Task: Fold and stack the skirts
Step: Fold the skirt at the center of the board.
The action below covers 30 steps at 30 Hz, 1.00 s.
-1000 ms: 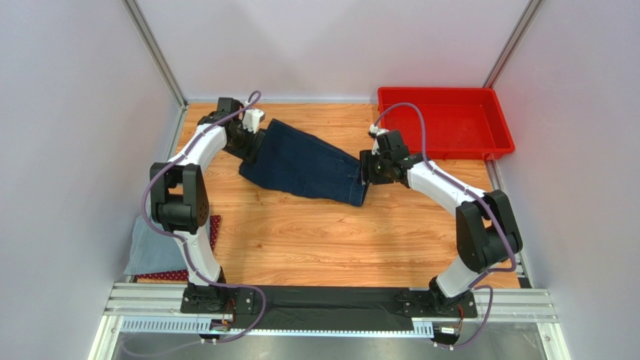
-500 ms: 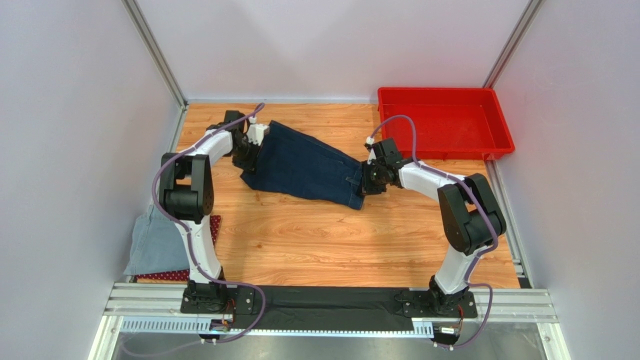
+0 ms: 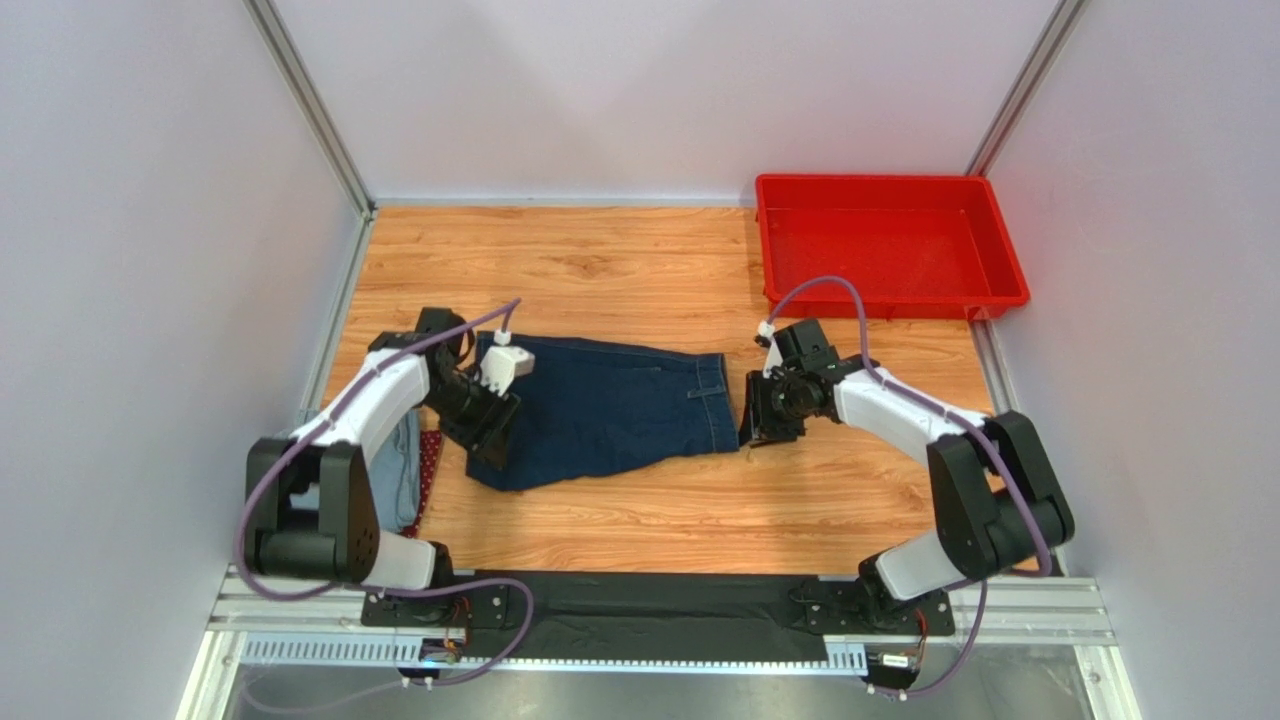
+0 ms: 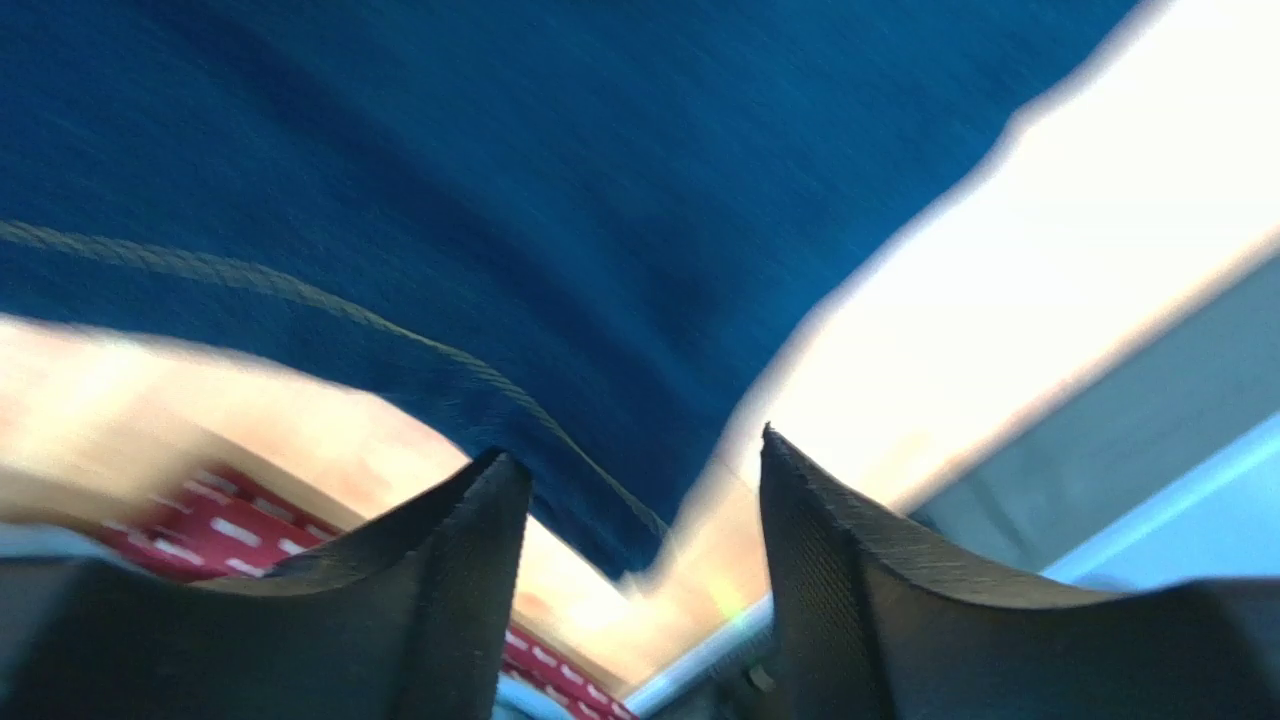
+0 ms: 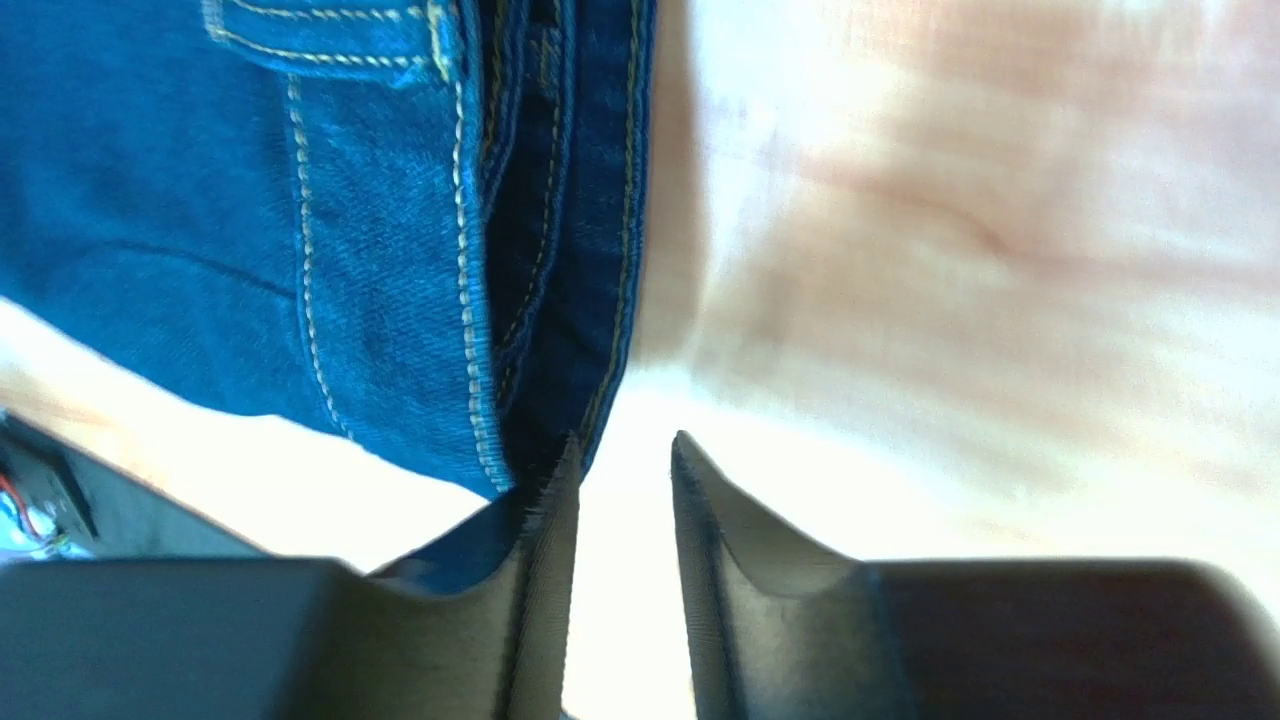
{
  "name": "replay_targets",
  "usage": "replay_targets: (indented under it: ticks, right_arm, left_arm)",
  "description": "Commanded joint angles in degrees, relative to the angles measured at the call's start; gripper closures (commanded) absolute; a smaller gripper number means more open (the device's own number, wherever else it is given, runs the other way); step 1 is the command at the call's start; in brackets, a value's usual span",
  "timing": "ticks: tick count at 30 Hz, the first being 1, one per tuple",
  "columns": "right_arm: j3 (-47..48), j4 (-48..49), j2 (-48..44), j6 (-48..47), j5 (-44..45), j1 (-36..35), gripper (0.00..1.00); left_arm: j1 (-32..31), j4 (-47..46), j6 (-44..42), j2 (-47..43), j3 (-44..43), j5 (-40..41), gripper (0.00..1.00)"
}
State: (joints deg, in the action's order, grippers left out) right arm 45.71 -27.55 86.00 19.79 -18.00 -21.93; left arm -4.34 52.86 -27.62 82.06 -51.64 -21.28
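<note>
From overhead I see the dark navy denim skirt [image 3: 609,413] lying flat across the middle of the wooden tabletop [image 3: 631,285], stretched left to right between my two arms, its left end angled a little toward the bases. My left pincer [image 3: 486,435] sits low at that left end. On its wrist camera, which is blurred, the two fingers [image 4: 451,585] stand clearly apart. A corner of the navy cloth reaches into the gap with neither pad pressing on it, so I read this pincer as released. My right pincer [image 3: 751,417] is at the skirt's right edge, beside the yellow-stitched seams. On its wrist view the fingers are parted only by a narrow slit, and bare wood shows through it. The layered denim edge lies just off the tip of the finger on the left of that view. Nothing is caught between the pads, so this pincer is released too, though barely parted. The other two skirts lie at the near left edge of the tabletop, largely hidden by my left arm. There the light blue-grey denim skirt [image 3: 397,477] rests on the dark red dotted skirt [image 3: 431,455]. The navy skirt's near left corner is just beside them, but I cannot tell whether it touches. The red tray [image 3: 887,248] sits at the far right corner, well apart from all three.
</note>
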Motion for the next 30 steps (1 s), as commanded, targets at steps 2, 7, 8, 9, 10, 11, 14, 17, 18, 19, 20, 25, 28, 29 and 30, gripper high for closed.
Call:
replay_targets:
  ticks: [2, 7, 8, 9, 10, 11, 14, 17, 18, 19, 20, 25, 28, 29, 30]
  right_arm:
    - [1.74, -1.80, -5.92, -0.01, 1.38, 0.48, 0.67]
    - [11.82, -2.33, -1.29, -3.09, 3.67, 0.93, 0.60]
    - [13.16, -2.25, -0.23, -3.53, 3.50, 0.93, 0.58]
    - [14.48, -2.07, 1.00, -3.71, 3.76, 0.93, 0.55]
    - [16.32, -1.29, 2.15, -3.79, 3.67, 1.01, 0.54]
    - [17.12, -0.76, 4.59, -3.80, 3.32, 1.28, 0.53]
    - [19.84, 0.39, 9.69, -3.36, 0.95, 1.54, 0.51]
    - [22.13, 1.18, 12.87, -2.66, 0.51, 1.54, 0.51]
    - [22.75, 1.10, 14.53, -2.48, 0.51, 1.54, 0.51]
    - [23.01, 1.18, 14.99, -2.48, 0.51, 1.54, 0.51]
    - [23.19, 1.36, 15.34, -2.56, 0.51, 1.54, 0.51]
    - [23.37, 2.76, 17.97, -1.60, -2.90, 1.46, 0.52]
    - [22.84, 3.38, 18.33, 0.16, -3.54, 1.54, 0.59]
    - [22.67, 3.73, 18.16, 0.42, -3.27, 1.54, 0.63]
    - [22.32, 4.34, 17.81, 0.86, -3.27, 1.63, 0.68]
  left_arm:
    - [0.47, 6.21, -4.91, -8.05, 1.28, -4.65, 0.25]
    - [3.89, -5.29, 5.08, -7.28, -5.13, 0.79, 0.22]
    - [3.99, -7.05, 7.12, -6.05, -6.01, 1.41, 0.22]
    - [5.38, -8.55, 8.70, -2.73, -7.67, 1.94, 0.23]
    - [6.44, -10.65, 10.02, -0.78, -8.56, 2.64, 0.25]
    - [6.71, -11.20, 12.04, 1.24, -9.53, 2.73, 0.28]
    - [6.89, -12.34, 12.76, 10.10, -13.04, 3.44, 0.33]
    - [6.89, -12.52, 12.94, 15.04, -15.94, 4.22, 0.35]
    - [7.15, -12.26, 13.46, 15.84, -16.91, 5.79, 0.36]
    - [7.15, -12.26, 13.47, 16.46, -17.09, 5.90, 0.36]
    - [7.41, -12.34, 13.38, 17.07, -17.01, 5.64, 0.38]
    - [7.59, -13.66, 13.11, 17.08, -16.04, 1.42, 0.61]
    - [7.68, -13.92, 13.11, 16.90, -16.39, -1.30, 0.72]
    - [7.59, -14.19, 13.11, 16.73, -16.39, -1.66, 0.75]
    - [7.68, -14.80, 13.03, 16.55, -16.39, -2.18, 0.79]
